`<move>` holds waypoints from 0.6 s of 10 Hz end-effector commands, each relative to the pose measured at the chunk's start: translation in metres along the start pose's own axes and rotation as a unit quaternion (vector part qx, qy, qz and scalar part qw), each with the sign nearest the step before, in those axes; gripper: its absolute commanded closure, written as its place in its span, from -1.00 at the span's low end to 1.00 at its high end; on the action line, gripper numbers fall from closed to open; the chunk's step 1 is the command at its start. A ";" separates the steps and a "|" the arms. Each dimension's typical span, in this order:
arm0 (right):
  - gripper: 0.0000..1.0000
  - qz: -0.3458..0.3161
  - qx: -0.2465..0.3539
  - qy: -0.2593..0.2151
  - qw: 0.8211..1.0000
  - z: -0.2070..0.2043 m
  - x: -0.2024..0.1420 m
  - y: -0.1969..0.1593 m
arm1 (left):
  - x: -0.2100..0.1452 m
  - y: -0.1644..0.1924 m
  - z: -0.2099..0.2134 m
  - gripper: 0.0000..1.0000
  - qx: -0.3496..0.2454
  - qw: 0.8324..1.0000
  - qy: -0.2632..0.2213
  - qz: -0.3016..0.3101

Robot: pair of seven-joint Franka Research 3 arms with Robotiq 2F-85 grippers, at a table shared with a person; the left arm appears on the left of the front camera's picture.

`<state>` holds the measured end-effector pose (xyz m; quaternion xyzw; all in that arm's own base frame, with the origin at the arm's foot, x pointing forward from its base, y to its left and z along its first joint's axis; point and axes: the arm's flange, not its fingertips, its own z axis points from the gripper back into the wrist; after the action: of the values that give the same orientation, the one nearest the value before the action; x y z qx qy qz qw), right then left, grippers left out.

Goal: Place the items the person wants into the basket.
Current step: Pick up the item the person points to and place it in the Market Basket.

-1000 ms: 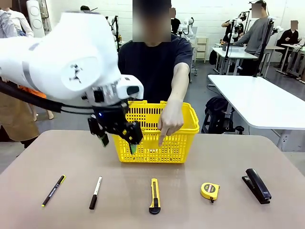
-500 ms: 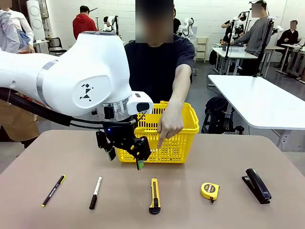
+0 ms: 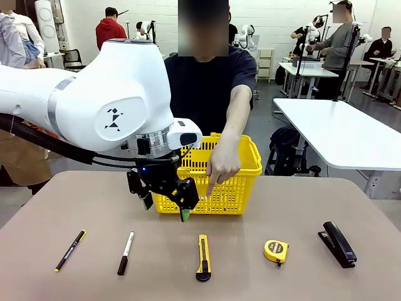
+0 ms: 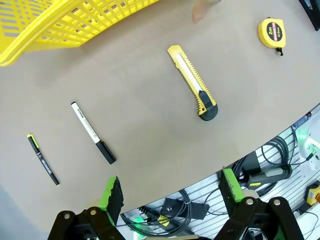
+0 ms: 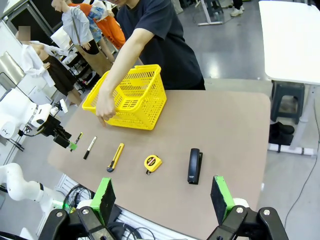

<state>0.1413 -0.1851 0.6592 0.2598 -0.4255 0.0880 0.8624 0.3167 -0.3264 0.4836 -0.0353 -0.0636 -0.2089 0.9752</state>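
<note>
A yellow-and-black utility knife (image 3: 203, 257) (image 4: 192, 82) (image 5: 115, 157) lies near the table's front edge. A white marker with a black cap (image 3: 126, 253) (image 4: 92, 132) (image 5: 90, 147) lies to its left. The black stapler (image 3: 339, 244) (image 5: 194, 165) rests at the far right. The yellow basket (image 3: 238, 182) (image 4: 60, 25) (image 5: 131, 97) stands behind them. The person's hand (image 3: 222, 164) (image 5: 105, 111) points a finger down in front of the basket, above the knife. My left gripper (image 3: 165, 209) (image 4: 170, 192) hangs open, just behind and left of the knife. My right gripper (image 5: 162, 197) is open, high above the table's right end.
A thin black pen with yellow accents (image 3: 69, 251) (image 4: 42, 159) lies at the far left. A round yellow tape measure (image 3: 276, 251) (image 4: 271, 33) (image 5: 152, 162) sits between knife and stapler. The table's front edge and cables lie just below the left gripper in its wrist view.
My left arm has swung right and down, from beside the basket's left corner to in front of it, near the knife. The person's pointing hand has stayed put.
</note>
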 end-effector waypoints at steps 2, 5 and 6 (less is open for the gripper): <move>-1.00 0.002 0.002 -0.002 1.000 0.001 -0.001 0.001 | 0.000 -0.015 -0.014 -1.00 -0.018 0.999 0.004 0.047; -1.00 0.002 0.002 -0.002 1.000 0.001 -0.001 0.001 | 0.003 -0.063 -0.061 -1.00 -0.001 0.992 0.016 0.129; -1.00 0.002 0.002 -0.002 1.000 0.001 -0.001 0.001 | 0.002 -0.074 -0.079 -1.00 0.006 0.989 0.021 0.146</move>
<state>0.1413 -0.1851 0.6591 0.2599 -0.4255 0.0880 0.8624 0.2928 -0.3840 0.4239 -0.0434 -0.0292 -0.0912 0.9945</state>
